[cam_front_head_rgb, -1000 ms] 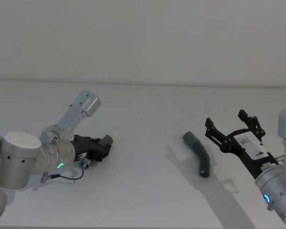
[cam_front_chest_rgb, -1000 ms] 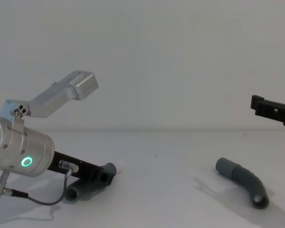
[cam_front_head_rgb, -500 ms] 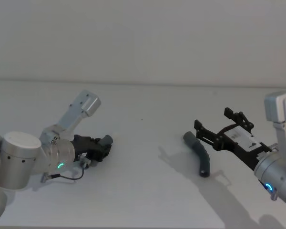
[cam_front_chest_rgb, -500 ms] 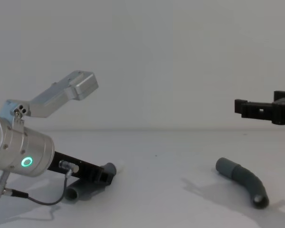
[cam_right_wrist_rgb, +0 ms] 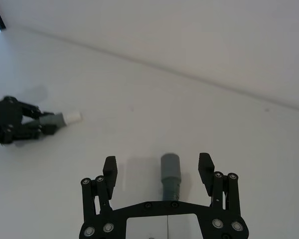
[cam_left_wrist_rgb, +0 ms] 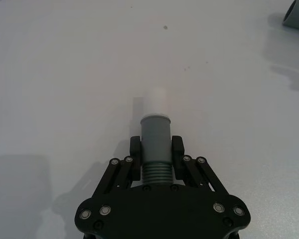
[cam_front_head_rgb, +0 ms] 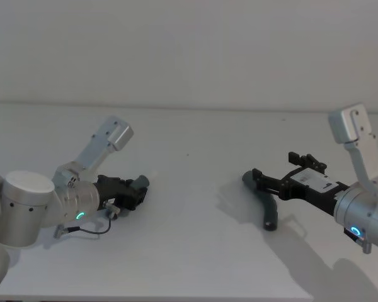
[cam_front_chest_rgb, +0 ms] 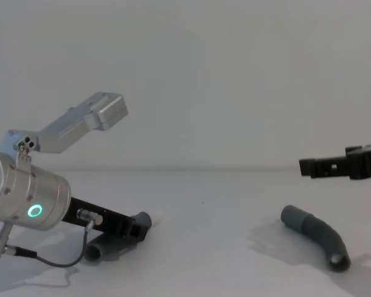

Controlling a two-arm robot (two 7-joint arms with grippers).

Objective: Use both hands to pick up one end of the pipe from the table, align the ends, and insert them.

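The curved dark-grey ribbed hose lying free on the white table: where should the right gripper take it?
Probably the hose's ribbed stretch behind its smooth cuff, from above, where the open right gripper hovers, so the cuff is free to mate.

Housings: left arm [cam_front_head_rgb: 28, 211] and right arm [cam_front_head_rgb: 365, 220] are silver cylinders, each with a boxy silver bracket [cam_front_head_rgb: 110, 135]. Lit ring [cam_front_head_rgb: 80, 218] is green on the left, blue on the right. A thin black cable [cam_front_head_rgb: 91, 231] loops under the left arm. The left gripper [cam_left_wrist_rgb: 157, 144] and right gripper [cam_right_wrist_rgb: 158, 161] are black with silver screws [cam_left_wrist_rgb: 104, 210]. The right one carries a white label [cam_front_head_rgb: 312, 180].
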